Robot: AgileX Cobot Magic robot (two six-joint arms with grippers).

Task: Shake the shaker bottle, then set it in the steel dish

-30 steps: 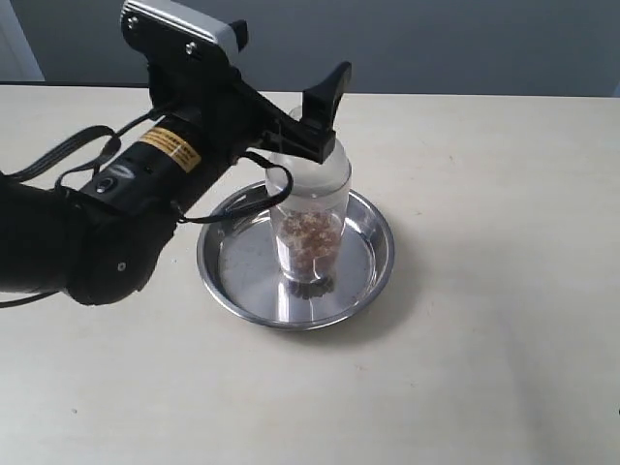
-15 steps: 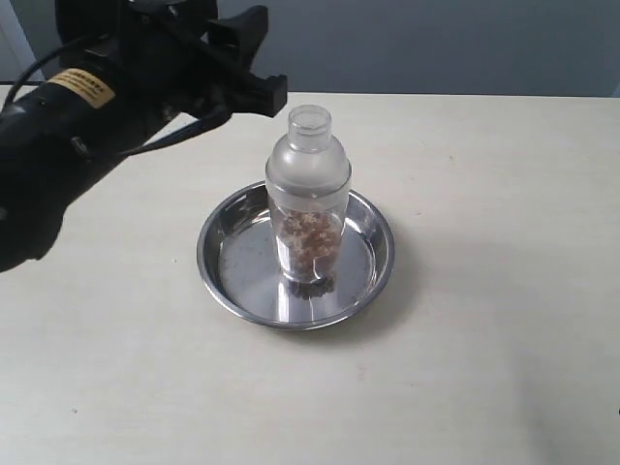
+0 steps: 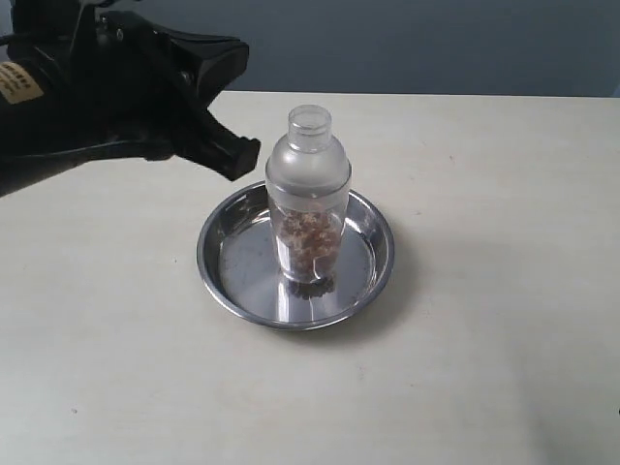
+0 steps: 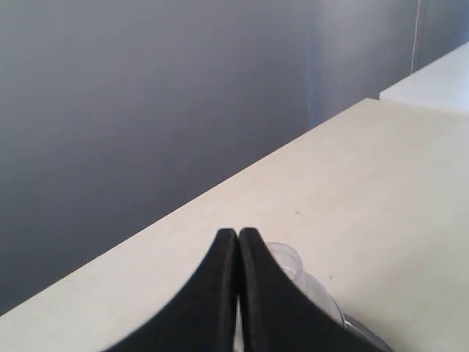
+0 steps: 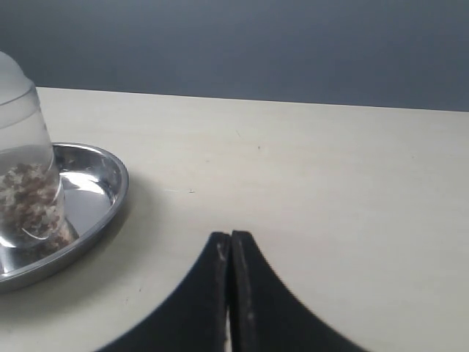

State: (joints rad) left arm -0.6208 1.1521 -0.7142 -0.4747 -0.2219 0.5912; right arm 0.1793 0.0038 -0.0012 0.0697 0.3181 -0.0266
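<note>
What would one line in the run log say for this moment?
shaker bottle: upright in steel dish | left end effector: shut, empty, apart from bottle | right end effector: shut, empty

Pale beige matte table (image 3: 484, 368), spanning full frame width, far edge near top of frame. Directly on it: steel dish (image 3: 237, 266), sitting flat, centre frame, slightly left. Soft shadow on tabletop along dish's lower-right edge.
</note>
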